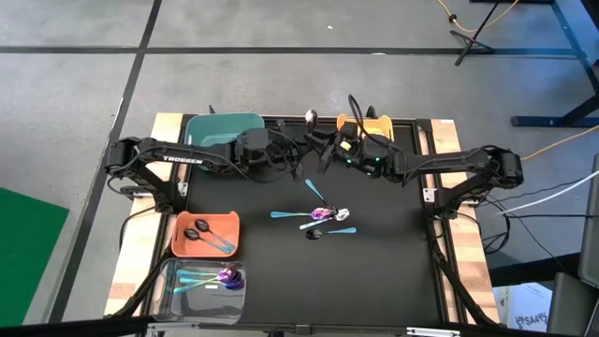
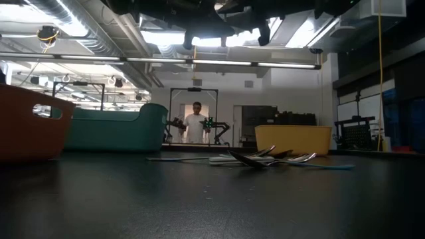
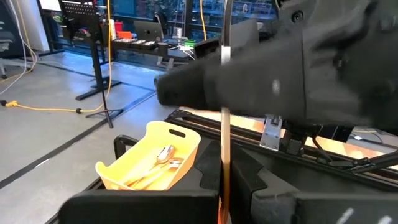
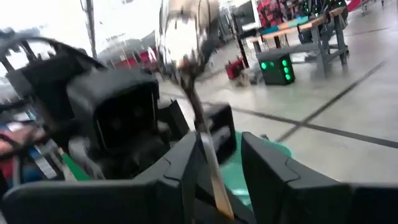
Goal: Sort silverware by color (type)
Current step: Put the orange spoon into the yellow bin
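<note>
The held spoon, a thin, shiny metal one, is up in the air over the far edge of the table, between the teal bin and the yellow bin. Its bowl points up and its handle runs down between both arms' fingers. The left gripper is clamped on the handle, with its fingers drawn together around it. The right gripper faces it from the other side. Its fingers stand apart, and the handle lies close along one of them with a clear gap to the other.

The loose spoons lie in a small cluster near the middle of the table: several teal-blue, one purple-rainbow, one silver and one black, some of them overlapping. In the low view they show as a flat heap in front of the yellow bin.

The yellow bin holds silver spoons. The orange bin sits by the left edge with black spoons in it. The clear bin at the near left corner holds teal-blue and purple spoons.

Beyond the table, a person stands in the room behind it.
</note>
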`<state>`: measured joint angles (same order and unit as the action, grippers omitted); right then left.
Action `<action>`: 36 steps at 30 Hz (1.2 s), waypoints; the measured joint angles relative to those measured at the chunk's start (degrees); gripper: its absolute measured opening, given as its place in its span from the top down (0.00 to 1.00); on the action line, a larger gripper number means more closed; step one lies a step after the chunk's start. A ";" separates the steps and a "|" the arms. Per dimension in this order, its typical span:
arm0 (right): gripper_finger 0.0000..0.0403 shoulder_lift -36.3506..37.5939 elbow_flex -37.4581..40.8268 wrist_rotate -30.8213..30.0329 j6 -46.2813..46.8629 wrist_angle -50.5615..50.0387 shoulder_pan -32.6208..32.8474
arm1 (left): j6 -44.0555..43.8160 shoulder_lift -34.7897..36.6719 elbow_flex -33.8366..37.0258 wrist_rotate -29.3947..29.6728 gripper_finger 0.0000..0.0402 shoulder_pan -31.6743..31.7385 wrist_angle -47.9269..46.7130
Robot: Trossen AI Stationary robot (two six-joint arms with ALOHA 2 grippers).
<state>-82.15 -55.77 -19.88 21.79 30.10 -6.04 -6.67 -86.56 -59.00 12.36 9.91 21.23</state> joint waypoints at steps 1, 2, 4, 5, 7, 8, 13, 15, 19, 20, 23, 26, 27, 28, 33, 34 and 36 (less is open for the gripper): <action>0.72 0.23 0.00 0.00 -0.71 -1.28 0.02 | -0.08 0.00 0.00 0.04 1.00 0.00 -0.02; 0.73 0.47 0.00 -0.02 -1.17 -2.17 0.01 | -0.12 0.00 0.00 0.15 1.00 0.02 -0.02; 0.73 1.91 0.00 0.03 -1.35 -5.64 0.01 | -0.12 0.00 0.00 0.37 1.00 0.02 -0.02; 0.73 2.76 0.00 0.03 -1.39 -7.07 0.00 | -0.14 0.00 0.00 0.58 1.00 0.04 0.00; 0.73 4.88 0.00 -0.01 -1.45 -11.05 0.02 | -0.14 0.00 0.00 0.61 1.00 0.26 0.01; 0.73 6.17 0.00 -0.01 -1.48 -13.62 0.02 | -0.17 0.00 0.00 0.61 1.00 0.42 0.05; 0.74 13.52 0.00 -0.06 -2.58 -27.61 0.00 | -0.19 0.00 0.00 0.61 1.00 1.42 1.34; 0.74 16.69 0.00 -0.04 -2.79 -33.36 0.00 | 0.68 0.00 0.00 0.19 1.00 1.87 2.93; 0.74 21.80 0.00 -0.03 -2.80 -42.63 0.00 | 3.49 0.00 -0.02 0.11 1.00 2.27 5.71; 0.74 22.99 0.00 -0.04 -2.79 -44.08 0.00 | 4.14 0.00 -0.02 0.15 1.00 2.44 6.62; 0.74 26.19 0.00 -0.06 -2.79 -47.89 0.00 | 5.83 0.00 -0.54 0.13 1.00 2.92 7.94; 0.74 28.54 0.00 -0.07 -2.71 -50.14 0.00 | 6.88 -0.65 -2.61 -0.59 1.00 3.58 7.76; 0.74 29.17 0.00 -0.14 -2.72 -50.95 0.00 | 7.65 -1.09 -3.58 -1.23 1.00 3.82 7.64; 0.74 29.69 0.00 -0.34 -2.69 -51.16 0.00 | 8.69 -1.62 -4.75 -1.73 1.00 3.99 7.65; 0.74 32.37 0.00 -0.63 -2.63 -53.01 -0.02 | 12.22 -5.89 -11.71 -4.61 1.00 5.19 5.82; 0.74 32.99 0.00 -0.61 -2.62 -53.49 -0.02 | 12.87 -7.01 -13.52 -5.25 1.00 5.56 4.55; 0.74 34.14 0.00 -0.62 -2.60 -53.74 -0.02 | 14.10 -9.47 -17.33 -6.57 1.00 6.31 2.30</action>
<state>-48.02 -55.77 -20.50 19.19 -23.64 -6.07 7.43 -96.04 -76.33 5.80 16.22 23.53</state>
